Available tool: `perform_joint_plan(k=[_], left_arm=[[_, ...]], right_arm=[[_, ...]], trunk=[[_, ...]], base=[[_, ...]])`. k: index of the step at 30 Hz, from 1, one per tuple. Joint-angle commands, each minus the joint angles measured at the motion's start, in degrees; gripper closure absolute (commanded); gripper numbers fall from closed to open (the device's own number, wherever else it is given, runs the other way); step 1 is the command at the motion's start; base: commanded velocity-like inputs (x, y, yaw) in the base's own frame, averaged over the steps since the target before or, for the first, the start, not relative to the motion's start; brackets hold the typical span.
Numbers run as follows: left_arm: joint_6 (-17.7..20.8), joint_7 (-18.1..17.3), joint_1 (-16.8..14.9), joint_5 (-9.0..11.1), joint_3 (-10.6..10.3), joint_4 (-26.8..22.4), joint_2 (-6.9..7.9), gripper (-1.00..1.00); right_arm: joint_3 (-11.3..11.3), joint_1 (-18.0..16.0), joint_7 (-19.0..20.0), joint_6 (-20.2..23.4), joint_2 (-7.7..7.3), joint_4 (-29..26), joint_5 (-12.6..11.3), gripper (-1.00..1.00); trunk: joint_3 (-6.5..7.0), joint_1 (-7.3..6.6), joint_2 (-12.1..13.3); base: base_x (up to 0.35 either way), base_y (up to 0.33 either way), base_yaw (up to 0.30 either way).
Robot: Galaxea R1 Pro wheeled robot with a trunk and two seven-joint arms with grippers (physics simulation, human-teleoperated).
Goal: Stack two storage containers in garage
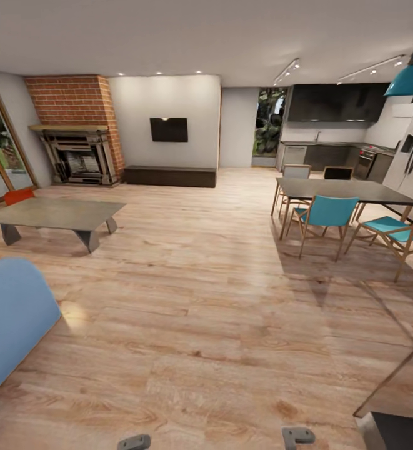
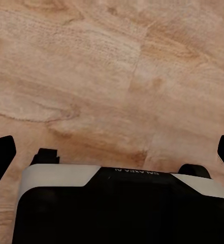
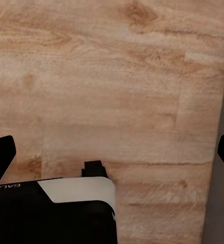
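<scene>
The head view looks across the living room [image 1: 206, 300], with light wood-plank flooring running from the robot's base to the far wall. At the far left stands a brick fireplace [image 1: 78, 140], with a dark screen [image 1: 169, 129] on the pale wall beside it and a low dark bench [image 1: 170, 176] beneath. A grey low worktop [image 1: 56, 214] sits left of centre. Just behind its left end a red-orange shape [image 1: 19, 196] shows, probably one of the storage containers, though most of it is hidden by the worktop. A blue sofa [image 1: 9, 322] edge fills the near left. On the right, a dark dining table [image 1: 343, 189] stands with teal chairs [image 1: 325, 212] around it, and a kitchen lies behind.

The left hand [image 2: 112, 152] hangs over bare wood planks, its dark fingertips [image 2: 1, 155] spread wide with nothing between them. The right hand [image 3: 112, 152] is likewise spread wide and empty above the planks, well apart from the red-orange shape.
</scene>
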Motion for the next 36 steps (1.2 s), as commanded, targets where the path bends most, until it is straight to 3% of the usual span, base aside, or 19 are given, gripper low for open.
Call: perform_joint_plan(k=[1,36], left_arm=[[0.4,-0.3,0.0,0.0,0.4,-0.1,-0.06,-1.00],[0.4,-0.3,0.0,0.1,0.5,-0.1,-0.06,-1.00]], right_arm=[[0.5,0.0,-0.3,0.4,-0.01,-0.1,-0.4,-1.00],[0.5,0.0,-0.3,0.4,0.01,-0.1,-0.4,-1.00]], trunk=[[-0.10,0.06,-0.1],[-0.10,0.06,-0.1]], base=[[0.333,0.000,-0.002],[0.333,0.000,0.000]])
